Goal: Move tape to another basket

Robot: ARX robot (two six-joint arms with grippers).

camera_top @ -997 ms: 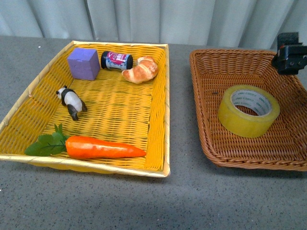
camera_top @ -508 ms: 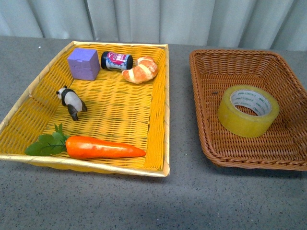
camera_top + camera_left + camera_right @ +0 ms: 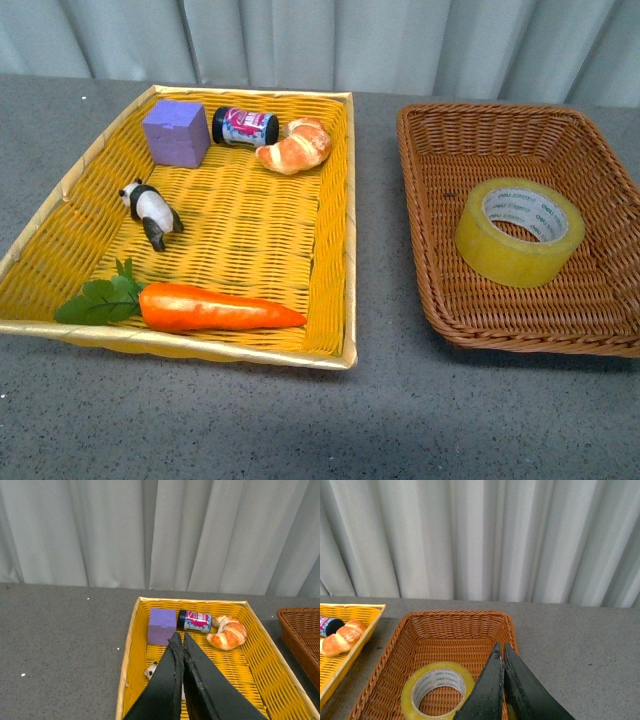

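The tape [image 3: 519, 231], a wide yellowish roll with a pale printed core, lies flat on the floor of the dark brown wicker basket [image 3: 430, 150] on the right. It also shows in the right wrist view [image 3: 439, 690], inside the same basket [image 3: 455, 630]. My right gripper [image 3: 500, 648] is shut and empty, raised in front of the brown basket. My left gripper [image 3: 179, 637] is shut and empty, raised in front of the yellow tray-like basket [image 3: 131, 645]. Neither gripper shows in the front view.
The yellow woven basket [image 3: 335, 180] on the left holds a purple cube [image 3: 176, 131], a small dark jar [image 3: 245, 126], a croissant [image 3: 295, 145], a panda figure [image 3: 150, 211] and a carrot [image 3: 215, 307]. Grey tabletop surrounds both baskets. A pale curtain hangs behind.
Earlier a black gripper showed over the brown basket's far right corner in the front view; it has left that view. The tape has stayed in the brown basket.
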